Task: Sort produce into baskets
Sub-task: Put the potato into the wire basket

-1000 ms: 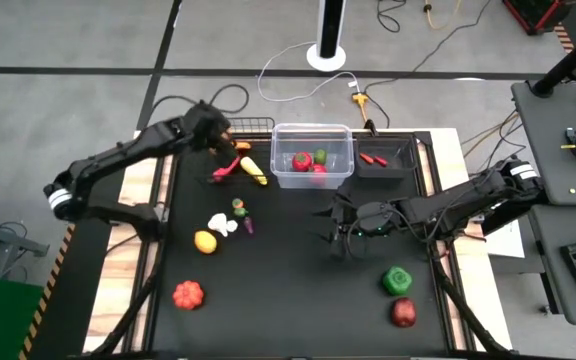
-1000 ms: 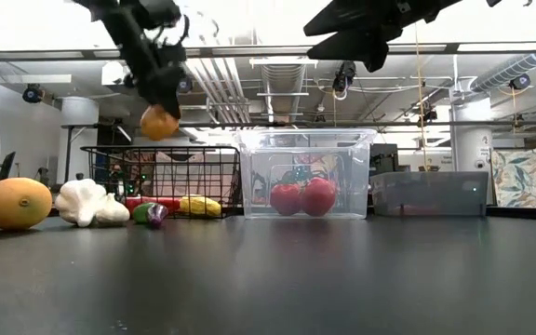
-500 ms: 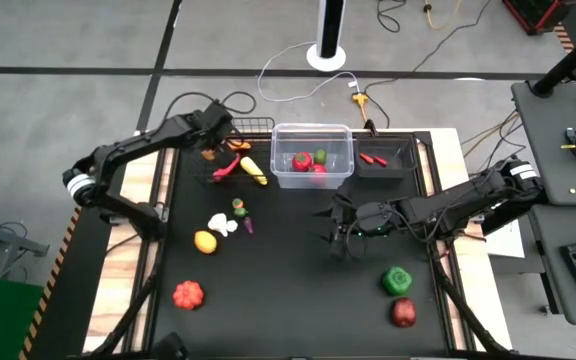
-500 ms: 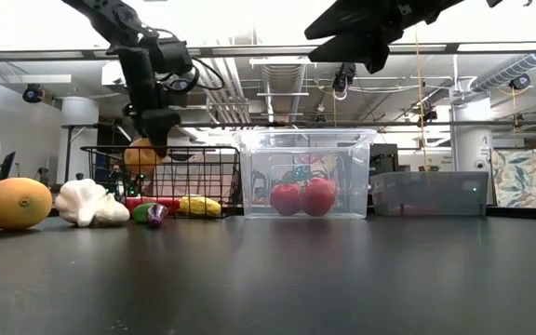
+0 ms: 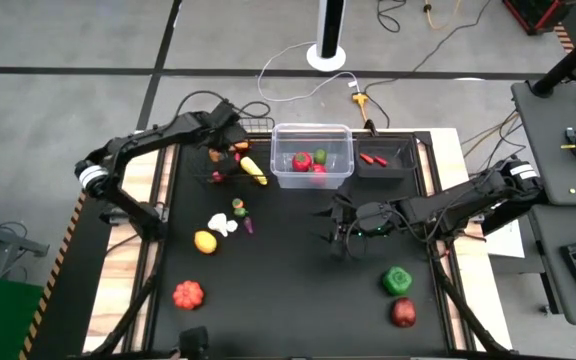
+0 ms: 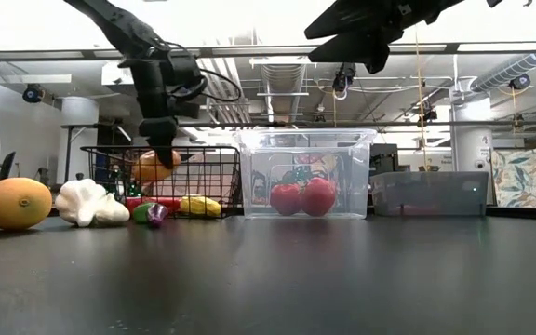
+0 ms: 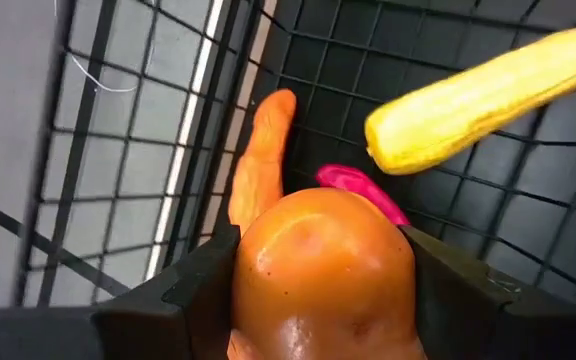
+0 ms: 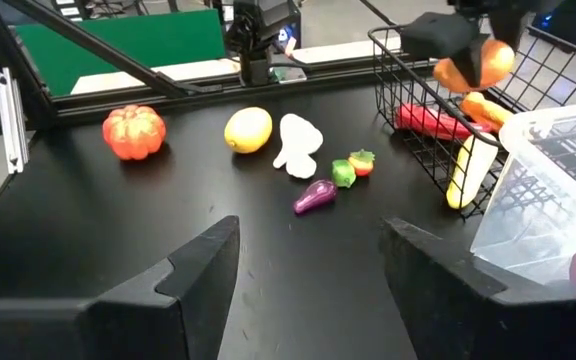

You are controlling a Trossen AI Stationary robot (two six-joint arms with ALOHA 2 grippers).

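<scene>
My left gripper (image 6: pixel 161 149) is shut on a round orange fruit (image 6: pixel 154 167), held inside the black wire basket (image 6: pixel 203 177) just below its rim. On the basket floor under it lie an orange carrot (image 7: pixel 263 150), a red chilli (image 7: pixel 363 190) and a yellow corn cob (image 7: pixel 488 95). The clear bin (image 5: pixel 313 155) holds red tomatoes and a green piece. The dark tray (image 5: pixel 386 158) holds red chillies. My right gripper (image 5: pixel 333 232) hangs open and empty above the middle of the table. My left gripper pinches the round orange fruit by its two opposite sides (image 7: pixel 258 290) between its two fingers. The fingers come from above and point down. The fruit hangs inside the basket, clear of the produce on the basket floor.
Loose on the table's left half lie an orange pumpkin (image 5: pixel 188 293), a yellow fruit (image 5: pixel 205 241), white garlic (image 5: pixel 222 225), a small green-and-red piece (image 5: pixel 239 207) and a purple eggplant (image 5: pixel 249 225). A green pepper (image 5: pixel 397 280) and a red fruit (image 5: pixel 403 312) lie at the near right.
My left gripper has gone down with the orange fruit, from above the wire basket to below its rim, drifting slightly toward the table's right. It has stayed shut on the fruit.
</scene>
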